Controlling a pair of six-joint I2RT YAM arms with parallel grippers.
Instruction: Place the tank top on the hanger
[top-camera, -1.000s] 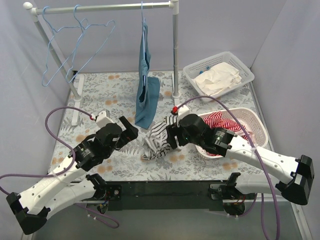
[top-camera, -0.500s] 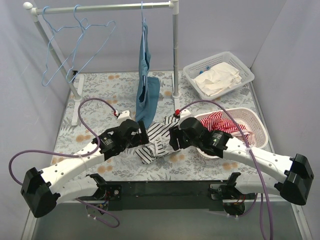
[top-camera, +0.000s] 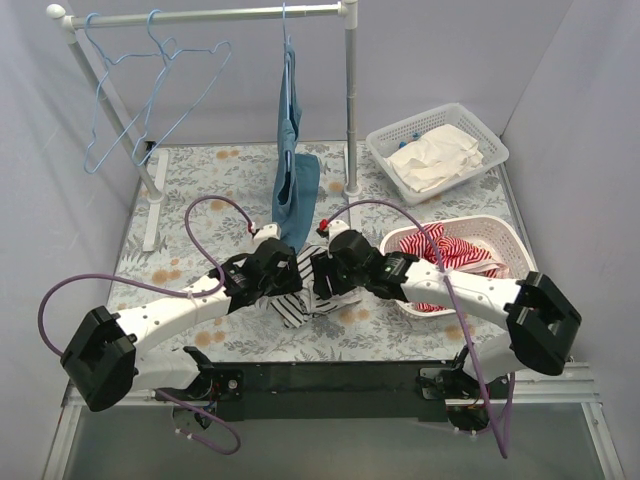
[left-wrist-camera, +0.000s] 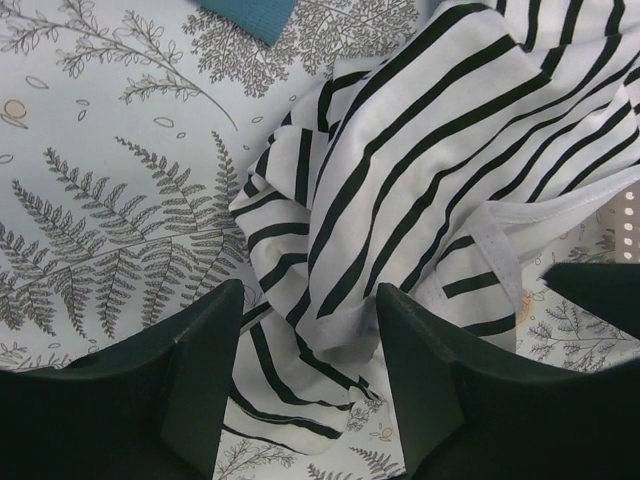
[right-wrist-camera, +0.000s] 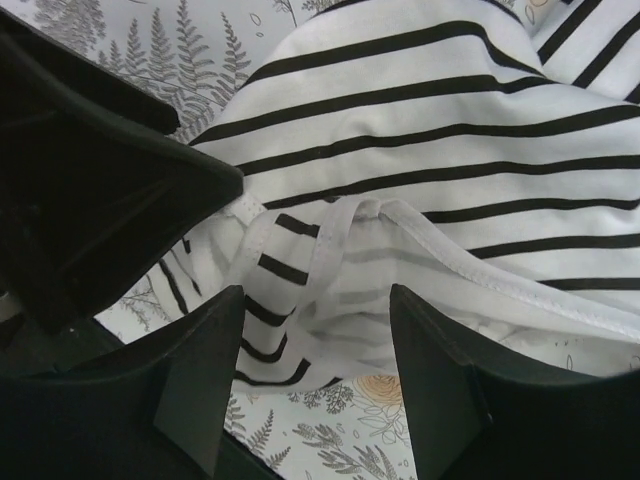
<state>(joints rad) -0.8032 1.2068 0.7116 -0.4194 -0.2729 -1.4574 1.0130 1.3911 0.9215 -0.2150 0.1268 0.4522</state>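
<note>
Far off to the left of both sets of fingers, light-blue wire hangers (top-camera: 150, 90) are dangling from the rail (top-camera: 200, 15). I am counting two hooks there, though the wires are overlapping too much to be sure of the number.

One left gripper (top-camera: 285, 275) is reaching in over the fern-printed tablecloth (top-camera: 200, 180). In its wrist view the left gripper (left-wrist-camera: 310, 385) is standing spread, its two dark fingers (left-wrist-camera: 205, 370) apart. A fold of the one tank top (left-wrist-camera: 430, 150) is lying in the gap between them and running on ahead of the tips. A corner of the single teal garment (left-wrist-camera: 245, 12) is showing farther ahead, and that garment (top-camera: 290, 170) is hanging from the rail.

The tank top (top-camera: 292, 308) is lying crumpled on the table between the two grippers.

One right gripper (top-camera: 322, 278) is facing the left one from just beside it. Its wrist view shows the right gripper (right-wrist-camera: 315, 385) parted too, the two fingers (right-wrist-camera: 440, 380) straddling a hemmed edge of the tank top (right-wrist-camera: 450, 120).

Behind the right fingers two baskets are sitting: a pink basket (top-camera: 520, 255) holding one red-and-white striped garment (top-camera: 445, 245), and farther back a white basket (top-camera: 495, 150) holding white cloth (top-camera: 435, 160).
</note>
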